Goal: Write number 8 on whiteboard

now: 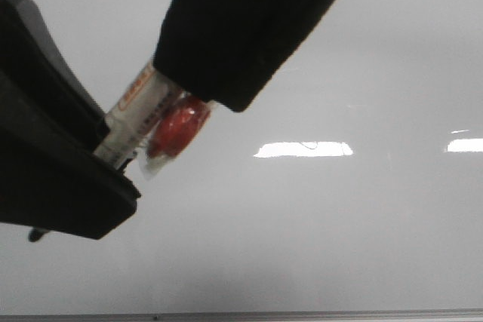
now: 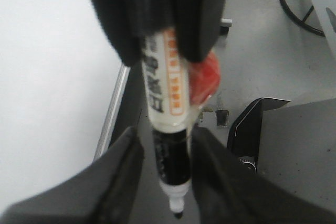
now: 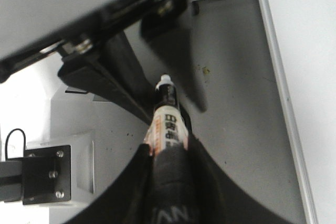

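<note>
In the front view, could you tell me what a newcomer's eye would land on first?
A white-barrelled marker with a red blob beside it, gripped between the left gripper and the right gripper, at upper left. Behind lies the bare whiteboard, showing bright glare patches and no drawn line.

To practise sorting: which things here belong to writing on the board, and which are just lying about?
For the job: whiteboard, marker, right claw, left claw.
Lying about: black cable, black bracket.
</note>
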